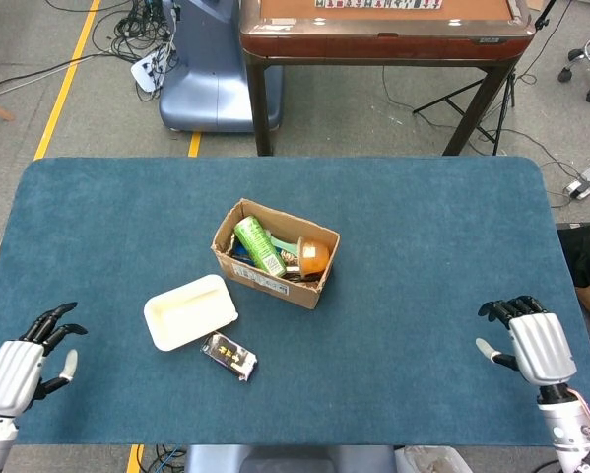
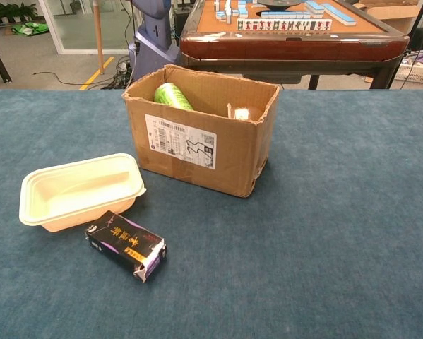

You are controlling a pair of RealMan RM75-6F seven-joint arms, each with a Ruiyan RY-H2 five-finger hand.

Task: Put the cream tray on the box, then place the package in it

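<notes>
The cream tray (image 1: 189, 311) (image 2: 79, 191) lies empty on the blue table, just left of the open cardboard box (image 1: 275, 253) (image 2: 204, 131). The small black package (image 1: 229, 356) (image 2: 126, 244) lies flat in front of the tray. Inside the box I see a green can (image 1: 259, 245) (image 2: 173, 96) and other items. My left hand (image 1: 24, 357) hovers at the table's near left corner, fingers spread, holding nothing. My right hand (image 1: 531, 341) hangs at the near right edge, also empty with fingers apart. Neither hand shows in the chest view.
A wooden mahjong table (image 1: 383, 30) (image 2: 292, 32) stands behind the blue table (image 1: 423, 246). A blue-grey machine base (image 1: 201, 69) and cables lie on the floor at the back left.
</notes>
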